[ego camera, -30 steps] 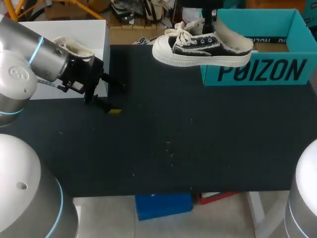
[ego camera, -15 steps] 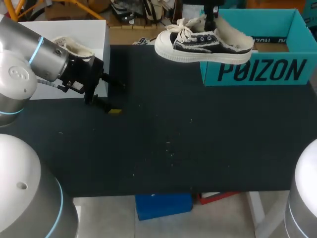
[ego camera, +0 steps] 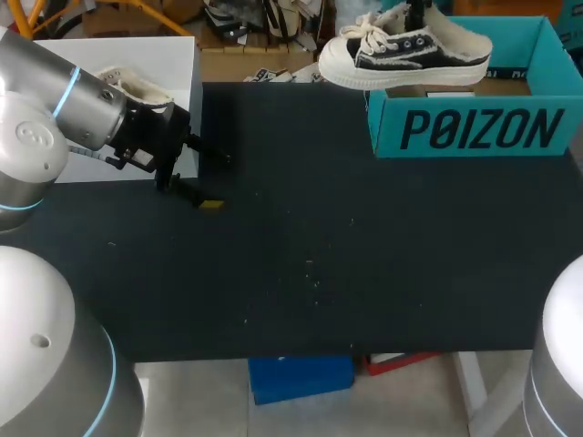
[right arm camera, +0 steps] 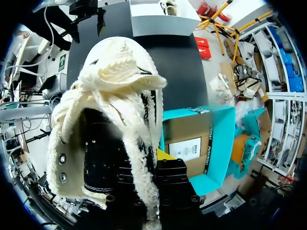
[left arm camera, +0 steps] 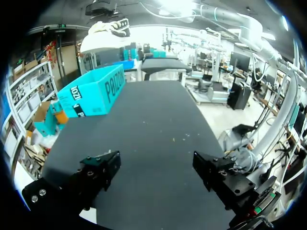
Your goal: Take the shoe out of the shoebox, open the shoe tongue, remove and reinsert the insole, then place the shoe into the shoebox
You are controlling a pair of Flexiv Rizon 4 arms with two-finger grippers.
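Observation:
A black-and-cream sneaker [ego camera: 405,56] with a fleecy lining hangs in the air over the near left corner of the teal shoebox [ego camera: 474,129], toe pointing left. My right gripper [ego camera: 417,13] comes down from above and is shut on the shoe's upper edge. In the right wrist view the shoe [right arm camera: 110,120] fills the space ahead of my right gripper [right arm camera: 160,160], and the open shoebox [right arm camera: 218,139] lies below it. My left gripper [ego camera: 217,180] stands open above the table at the left, with nothing between its fingers [left arm camera: 100,170].
A white box [ego camera: 155,55] stands at the table's back left, right behind my left arm, with a second fleecy shoe [ego camera: 127,86] in it. The black tabletop [ego camera: 346,255] stretches between the two boxes. A white label lies on the shoebox floor [right arm camera: 184,148].
My right gripper has carried the shoe forward and to the right, from beside the shoebox's left corner to above it. The left arm has not moved.

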